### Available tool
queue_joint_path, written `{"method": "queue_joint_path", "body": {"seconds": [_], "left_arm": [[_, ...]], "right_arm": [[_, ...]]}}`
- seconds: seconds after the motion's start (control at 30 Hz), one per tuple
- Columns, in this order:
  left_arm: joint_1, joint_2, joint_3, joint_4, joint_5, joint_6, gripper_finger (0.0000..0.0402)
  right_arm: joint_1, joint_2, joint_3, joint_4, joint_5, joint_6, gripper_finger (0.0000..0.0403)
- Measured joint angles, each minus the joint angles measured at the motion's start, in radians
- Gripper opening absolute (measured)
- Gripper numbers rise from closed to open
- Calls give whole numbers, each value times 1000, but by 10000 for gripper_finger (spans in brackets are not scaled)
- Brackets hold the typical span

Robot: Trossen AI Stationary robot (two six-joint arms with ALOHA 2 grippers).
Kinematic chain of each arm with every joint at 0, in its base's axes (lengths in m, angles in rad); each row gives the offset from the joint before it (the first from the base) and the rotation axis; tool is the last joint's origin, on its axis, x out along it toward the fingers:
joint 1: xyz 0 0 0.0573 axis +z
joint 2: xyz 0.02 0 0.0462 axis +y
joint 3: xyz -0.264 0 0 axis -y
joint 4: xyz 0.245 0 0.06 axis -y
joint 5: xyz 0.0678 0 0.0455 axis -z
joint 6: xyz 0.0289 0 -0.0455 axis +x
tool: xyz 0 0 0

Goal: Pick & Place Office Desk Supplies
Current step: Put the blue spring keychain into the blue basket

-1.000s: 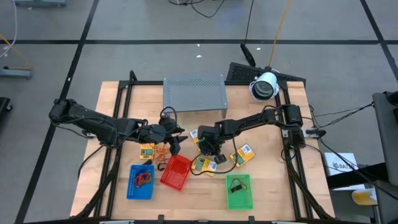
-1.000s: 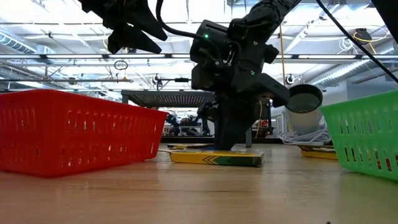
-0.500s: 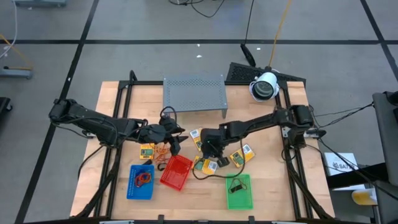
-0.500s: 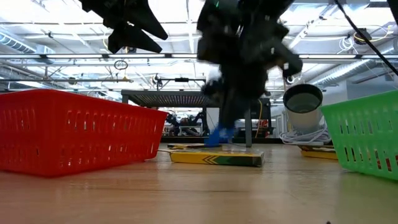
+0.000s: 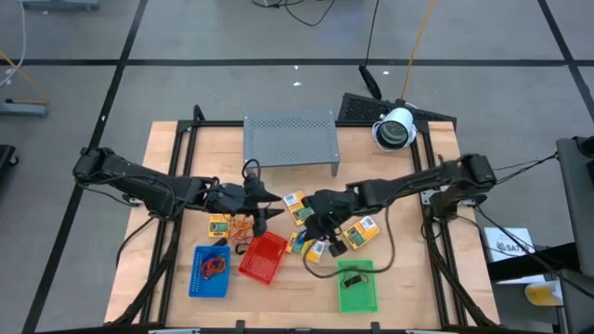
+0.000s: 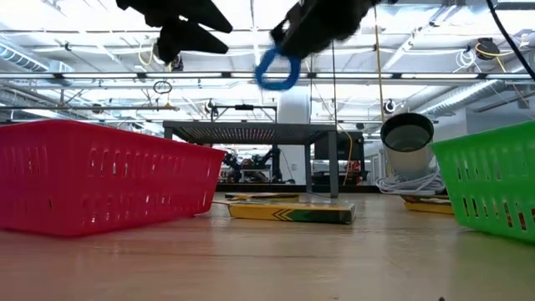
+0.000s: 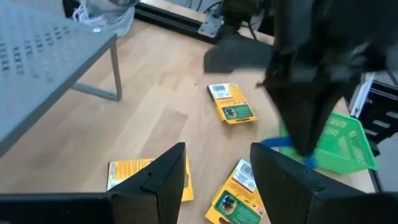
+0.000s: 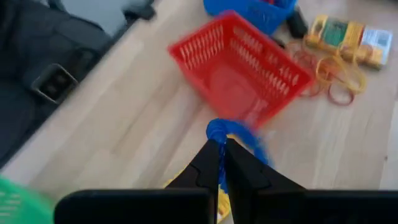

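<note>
My right gripper [image 8: 221,149] is shut on a blue rubber-band loop [image 8: 235,134], high above the table in the low view [image 6: 276,68], over the yellow packets [image 5: 302,243] beside the red tray [image 5: 264,256]. My left gripper [image 7: 217,177] is open and empty, hovering [image 5: 263,215] behind and to the right of a heap of orange and red rubber bands [image 5: 243,228]. More flat yellow packets lie on the wood, one [image 5: 295,206] near the middle, one [image 5: 364,229] to the right and one [image 5: 219,225] to the left. My right gripper pinches the blue loop at one spot on its band [image 8: 217,132] between its two fingertips. The fingers point down, slanting mainly left, toward the red tray. The loop hangs off the fingertips, lifted clear of the table and the packets.
A blue tray [image 5: 210,271] with rubber bands, the red tray and a green tray [image 5: 357,286] with a dark clip stand along the near edge. A grey perforated rack [image 5: 290,139] stands at the far middle, with a white camera [image 5: 394,130] to its right.
My right gripper, which was down on the table among the packets, has risen steeply and shifted a little toward the near edge. The blue loop has come up with it, from table height to well clear of it.
</note>
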Motion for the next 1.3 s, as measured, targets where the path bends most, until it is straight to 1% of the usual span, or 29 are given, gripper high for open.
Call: {"method": "queue_joint_path", "body": {"seconds": [0.33,0.57,0.73,0.9,1.03,1.13,1.3], "left_arm": [[-3,0,0,14,19,232,189],[-29,0,0,68,16,425,189],[-54,0,0,85,16,549,189],[-79,0,0,85,20,612,189],[-97,0,0,85,63,651,189],[-104,0,0,79,65,656,189],[-102,0,0,75,61,667,189]], "right_arm": [[15,-91,2,58,2,49,4],[12,-97,2,98,7,67,4],[2,-97,2,94,61,68,4],[-20,-97,2,94,85,71,4],[-32,-97,2,96,82,79,4],[-41,-97,2,102,83,80,4],[-47,-97,2,171,82,100,4]]}}
